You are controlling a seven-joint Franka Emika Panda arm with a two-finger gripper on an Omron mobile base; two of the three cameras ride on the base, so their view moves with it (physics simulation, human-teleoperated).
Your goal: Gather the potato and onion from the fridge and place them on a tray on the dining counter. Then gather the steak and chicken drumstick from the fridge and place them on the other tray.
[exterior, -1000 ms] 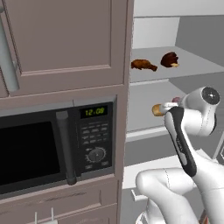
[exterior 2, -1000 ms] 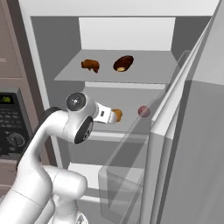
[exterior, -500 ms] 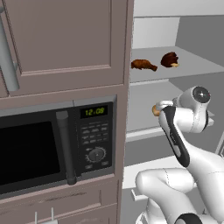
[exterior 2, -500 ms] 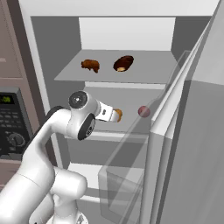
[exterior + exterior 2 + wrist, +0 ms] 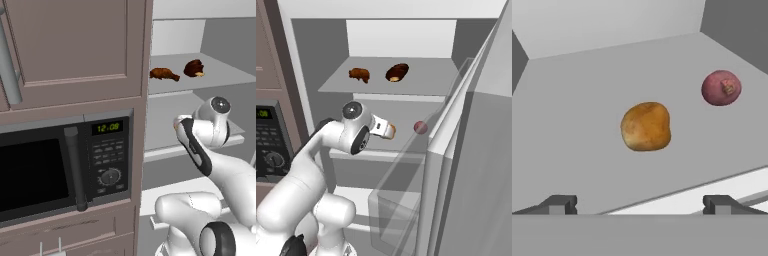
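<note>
upper shelf [image 5: 421,82]: drumstick [image 5: 359,75] at left, steak [image 5: 397,72] just right of it, apart
middle shelf [image 5: 577,125]: potato [image 5: 646,126] mid-shelf, onion [image 5: 721,87] further right, well apart

Bare shelf [image 5: 572,125] lies open around the potato [image 5: 645,126]; the onion [image 5: 721,87] sits apart, rightward.

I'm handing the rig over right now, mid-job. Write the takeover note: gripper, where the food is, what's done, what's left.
Gripper: open, empty, aimed at the middle shelf of the open silver-grey fridge.
Round golden-brown potato and small reddish-purple onion lie apart on that shelf, potato nearer.
Dark reddish-brown steak and orange-brown chicken drumstick sit on the shelf above.
Done: fridge door open.
Left: all four items; likely potato first.
</note>
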